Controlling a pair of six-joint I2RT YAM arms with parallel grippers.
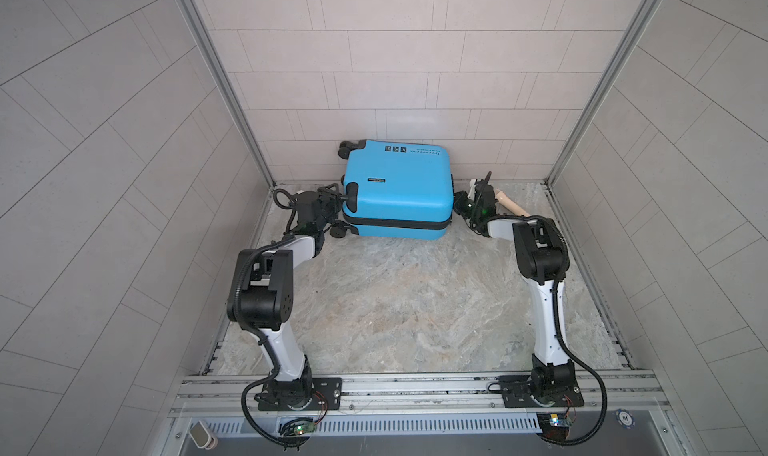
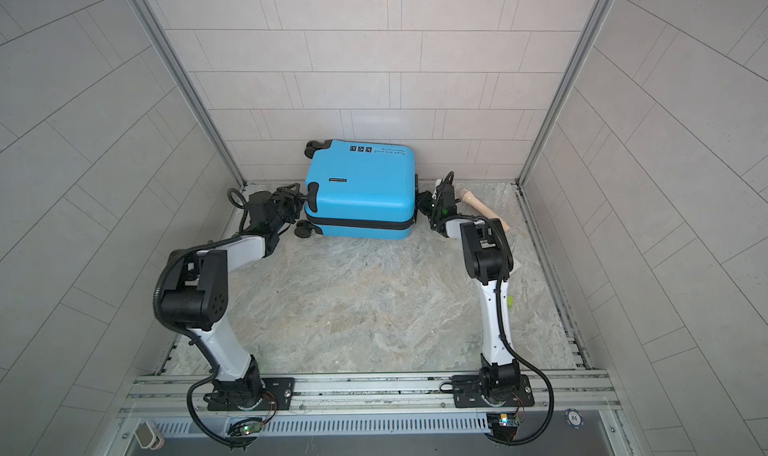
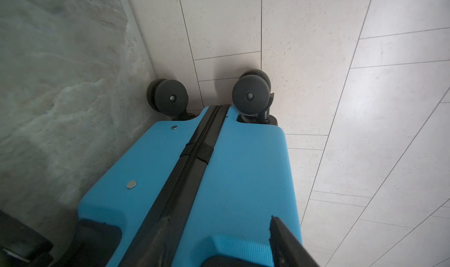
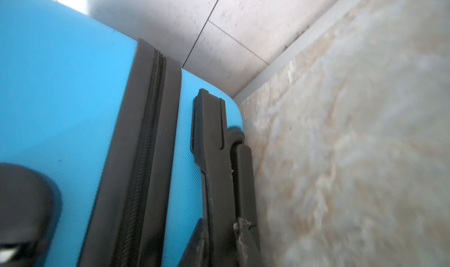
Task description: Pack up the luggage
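Observation:
The bright-blue luggage (image 1: 399,187) (image 2: 361,187) lies zipped shut on its side against the back wall in both top views, wheels to the left. My left gripper (image 1: 334,206) (image 2: 297,206) is at the wheel end. In the left wrist view the left gripper (image 3: 219,222) stands open, its fingers straddling the blue shell (image 3: 238,175) beside the zipper, with two black wheels (image 3: 250,95) beyond. My right gripper (image 1: 457,202) (image 2: 422,202) is at the opposite end. In the right wrist view the right gripper (image 4: 220,223) is closed round the black pull handle (image 4: 211,136).
A beige wooden-looking stick (image 1: 513,204) (image 2: 482,206) lies on the marble top behind the right arm. The tiled back wall (image 1: 415,100) touches the luggage. A small yellow-green item (image 2: 508,301) shows beside the right arm.

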